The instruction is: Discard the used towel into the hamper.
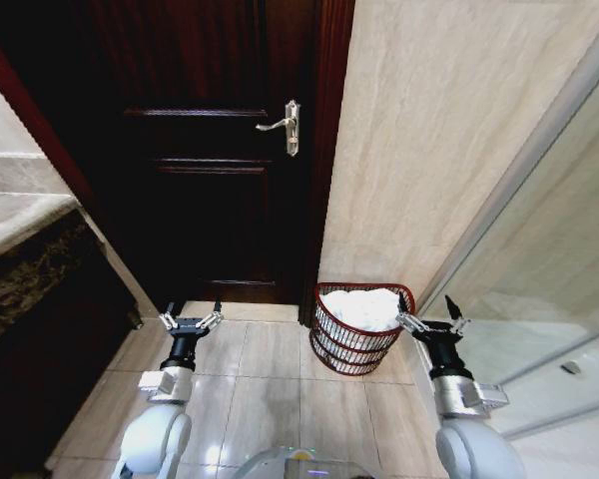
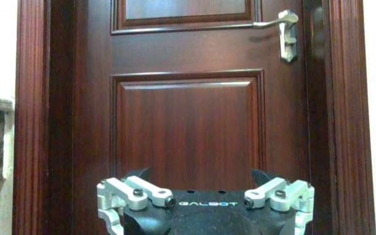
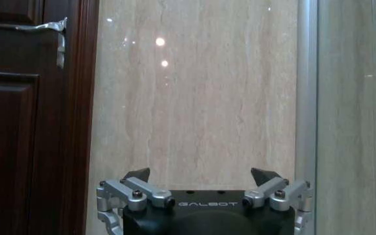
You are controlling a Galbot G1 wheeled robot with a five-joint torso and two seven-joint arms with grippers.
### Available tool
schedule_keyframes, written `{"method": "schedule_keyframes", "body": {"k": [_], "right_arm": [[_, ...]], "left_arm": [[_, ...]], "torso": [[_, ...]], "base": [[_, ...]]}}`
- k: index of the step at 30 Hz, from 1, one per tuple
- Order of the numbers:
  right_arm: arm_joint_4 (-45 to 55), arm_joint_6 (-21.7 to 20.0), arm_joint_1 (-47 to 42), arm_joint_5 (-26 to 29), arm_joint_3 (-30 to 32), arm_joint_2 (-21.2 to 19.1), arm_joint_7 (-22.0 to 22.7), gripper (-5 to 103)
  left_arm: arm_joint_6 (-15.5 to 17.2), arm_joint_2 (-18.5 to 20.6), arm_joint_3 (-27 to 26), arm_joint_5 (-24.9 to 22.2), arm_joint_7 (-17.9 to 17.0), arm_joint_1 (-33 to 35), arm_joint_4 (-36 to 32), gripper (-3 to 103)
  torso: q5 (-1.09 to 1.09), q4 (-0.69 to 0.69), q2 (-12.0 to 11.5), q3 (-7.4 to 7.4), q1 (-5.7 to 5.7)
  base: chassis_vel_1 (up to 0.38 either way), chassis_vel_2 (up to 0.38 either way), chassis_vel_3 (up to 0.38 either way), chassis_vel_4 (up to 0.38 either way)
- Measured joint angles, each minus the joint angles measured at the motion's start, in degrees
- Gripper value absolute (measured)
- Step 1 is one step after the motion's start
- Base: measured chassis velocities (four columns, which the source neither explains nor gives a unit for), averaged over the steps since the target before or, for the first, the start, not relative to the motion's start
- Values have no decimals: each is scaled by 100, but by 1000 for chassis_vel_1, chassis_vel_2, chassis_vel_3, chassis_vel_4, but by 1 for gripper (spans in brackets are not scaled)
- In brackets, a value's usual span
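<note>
Towel (image 1: 364, 307): we find a white bundle lying inside the hamper, lower centre-right of the head view, heaped up to about rim level.
Hamper (image 1: 329, 344): dark reddish-brown openwork basket standing on the tiled floor (image 1: 270, 384), set against the beige wall (image 1: 429, 150) just beside the door frame; upright, mouth open upward.
Contents: the towel alone, as far as we can see; it fills most of the opening.
Right gripper (image 1: 431, 323): nearer arm; it sits at the hamper's right rim, just beside it, fingers spread apart and holding nothing. In the right wrist view the right gripper (image 3: 201, 175) faces bare wall, jaws parted.
Left gripper (image 1: 191, 320): lower left of the head view, well apart from the hamper, fingers released and empty; in the left wrist view the left gripper (image 2: 201, 175) faces the dark wooden door (image 2: 188, 122).
Governing relation: the hamper lies to the left of the right fingers and slightly below them.
Judgement: we take the discard as done, the towel being in the hamper and both grippers empty.
</note>
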Motion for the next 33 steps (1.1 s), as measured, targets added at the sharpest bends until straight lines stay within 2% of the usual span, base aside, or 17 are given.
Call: {"method": "schedule_keyframes", "body": {"k": [9, 18, 33], "right_arm": [[-126, 2, 88, -24, -36, 24, -6, 100], [-270, 85, -3, -66, -72, 235, -194, 100], [-202, 55, -75, -69, -175, 231, -261, 100]], "left_arm": [[-20, -42, 7, -17, -5, 14, 17, 100], [-31, -226, 194, 21, -60, -30, 90, 100], [-1, -169, 183, 42, -56, -69, 86, 100]], "torso": [[0, 0, 213, 138, 77], [0, 0, 446, 279, 168], [0, 0, 781, 469, 309]], "base": [[0, 0, 0, 0], [0, 0, 0, 0], [0, 0, 0, 0]]}}
